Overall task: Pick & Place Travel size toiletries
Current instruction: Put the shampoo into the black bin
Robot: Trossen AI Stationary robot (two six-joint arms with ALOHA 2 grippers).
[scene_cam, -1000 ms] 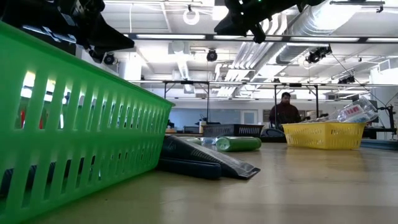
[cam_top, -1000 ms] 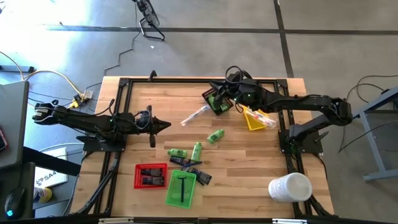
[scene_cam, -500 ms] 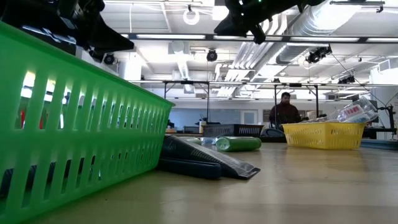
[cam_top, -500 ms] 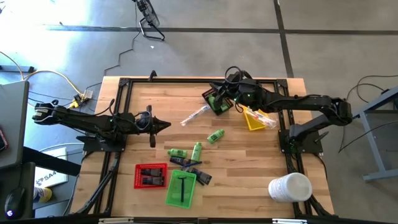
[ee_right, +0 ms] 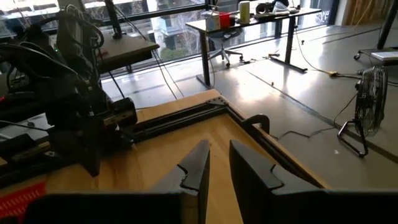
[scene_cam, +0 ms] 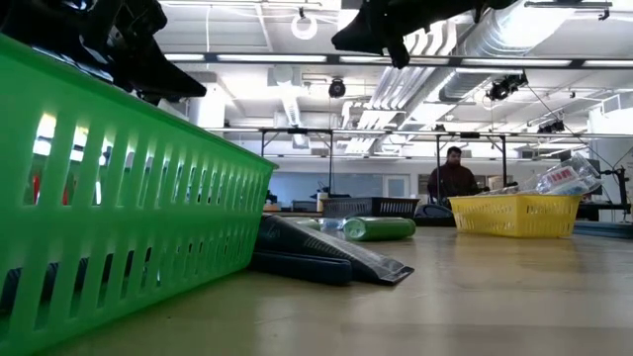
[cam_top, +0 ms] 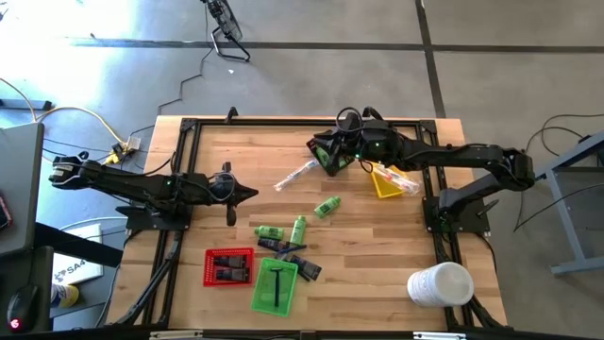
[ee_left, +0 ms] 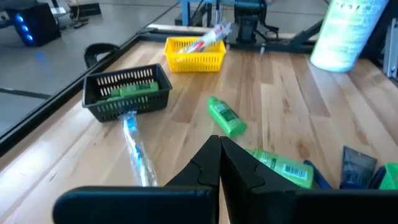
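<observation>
The right gripper (cam_top: pixel 332 151) hovers over the black tray (cam_top: pixel 327 158), jaws narrowly apart, empty; the left gripper (cam_top: pixel 253 192) waits, jaws closed.

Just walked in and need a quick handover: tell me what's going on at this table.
A two-arm robot is sorting travel toiletries into small trays. The right gripper hangs above the black tray, which holds a green bottle; its fingers stand slightly apart with nothing between them. The left gripper is shut and empty over the table's left side. A clear-wrapped stick, three loose green bottles and dark packets lie unsorted on the table.
</observation>
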